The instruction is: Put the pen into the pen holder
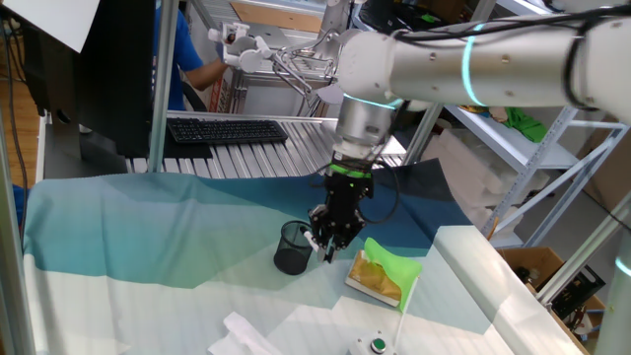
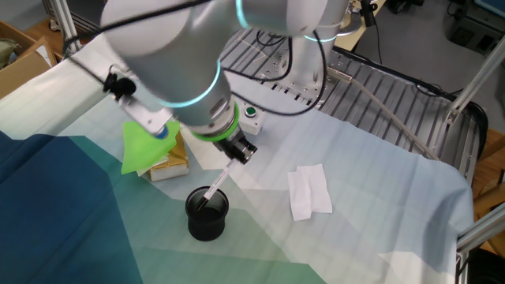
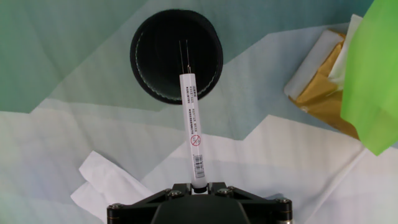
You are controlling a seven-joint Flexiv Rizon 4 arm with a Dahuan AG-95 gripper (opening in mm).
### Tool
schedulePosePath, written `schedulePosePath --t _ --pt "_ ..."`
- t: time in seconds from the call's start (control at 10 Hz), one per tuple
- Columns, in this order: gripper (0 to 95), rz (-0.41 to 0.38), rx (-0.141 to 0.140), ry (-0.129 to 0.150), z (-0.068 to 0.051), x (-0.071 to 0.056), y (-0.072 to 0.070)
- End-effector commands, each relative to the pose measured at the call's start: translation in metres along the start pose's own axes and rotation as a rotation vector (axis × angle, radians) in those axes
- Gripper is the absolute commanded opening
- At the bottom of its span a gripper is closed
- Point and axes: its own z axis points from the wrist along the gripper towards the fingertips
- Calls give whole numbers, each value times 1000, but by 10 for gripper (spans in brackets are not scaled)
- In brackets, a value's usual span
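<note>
White pen (image 3: pixel 193 127) — black mesh holder (image 3: pixel 155 56).

The table (image 2: pixel 379 229) was covered with a cloth (image 1: pixel 148 227) in bands of dark blue, teal, green and white. A black mesh cup (image 2: pixel 207 215) stood upright on it, near the middle. Just beside the cup lay a gold-and-white pack of tissues with a bright green cloth (image 1: pixel 394 266) draped over it. A folded white paper tissue (image 2: pixel 309 191) lay flat on the pale part, well apart from the cup. A green button (image 2: pixel 250 113) sat near the table's slatted metal edge (image 2: pixel 394 87).
</note>
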Motion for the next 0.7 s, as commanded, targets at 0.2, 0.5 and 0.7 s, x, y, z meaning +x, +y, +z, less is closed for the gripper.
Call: schedulePosePath --t 0.2,0.5,0.7 --pt "0 5 -5 -4 6 -1 -2" --pt "0 14 -2 27 1 -5 -2" --pt "0 21 -6 55 -2 -6 -1"
